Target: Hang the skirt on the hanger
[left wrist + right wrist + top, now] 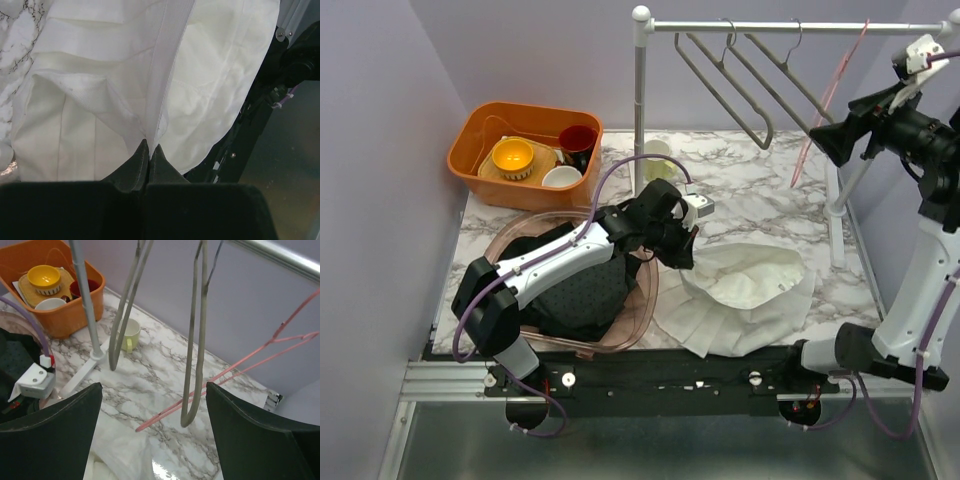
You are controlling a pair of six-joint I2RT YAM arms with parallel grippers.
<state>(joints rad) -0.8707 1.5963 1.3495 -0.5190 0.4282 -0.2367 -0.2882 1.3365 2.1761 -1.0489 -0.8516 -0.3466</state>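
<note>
White, and heaped rather than flat: looking at the skirt lying on the marble table, lower centre-right of the top view. Stretching longest from lower left to upper right of that frame, with flat pleated panels fanning toward the lower left and a rounded, puffed mound sitting toward the upper right. Not managing to tell waist from hem from above.

Seeing the left gripper reaching down at the skirt's left edge, near the centre of the top view. Finding it again at bottom centre of the left wrist view, jaws pinched together on a fold of the cloth, with a woven band running from top centre of that frame almost straight down into the pinch.

Seeing the right gripper hanging high at the upper right, pointing left toward a pink hanger and the grey hangers dangling from the rail. Finding its jaws standing wide apart in the right wrist view, gripping nothing, well apart from the skirt.

Noting an orange basin of bowls at upper left, a pale cup beside the rack post, and a clear tub holding dark cloth at lower left, under the left arm.
</note>
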